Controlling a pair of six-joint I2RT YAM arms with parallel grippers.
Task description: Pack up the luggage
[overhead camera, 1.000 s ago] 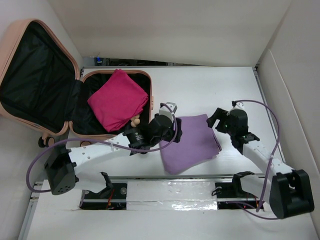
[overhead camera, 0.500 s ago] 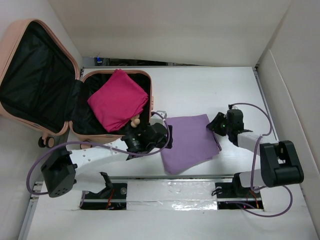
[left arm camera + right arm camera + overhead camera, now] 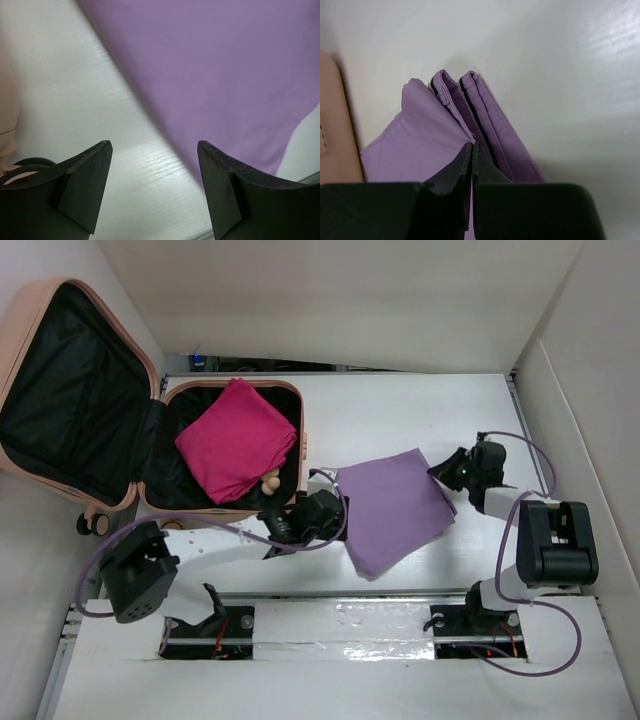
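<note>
My right claw [image 3: 471, 148] is pressed fully shut, its tips pinching the top layer of the purple cloth [image 3: 415, 150] at a corner. Only that wrist view shows the cloth's folded layers stacked edge on edge, with a strip of peach shell at the far left. From above, the same corner reaches up to the claw at the right side of the desk [image 3: 400, 410], and the rest of the cloth spreads out toward my left arm.

My left claw [image 3: 155, 150] stands well open with nothing between its fingers. Its wrist view looks down on bare desk, with the cloth's left edge running slantwise ahead of the gap. The top view places this claw low, between the luggage [image 3: 150, 400] and the cloth, but does not show how wide it stands.

The luggage lies open at the far left of the desk, its lid tipped back against the wall, black lining showing. A folded pink cloth [image 3: 238, 438] lies in the lower half, seen only from above.
</note>
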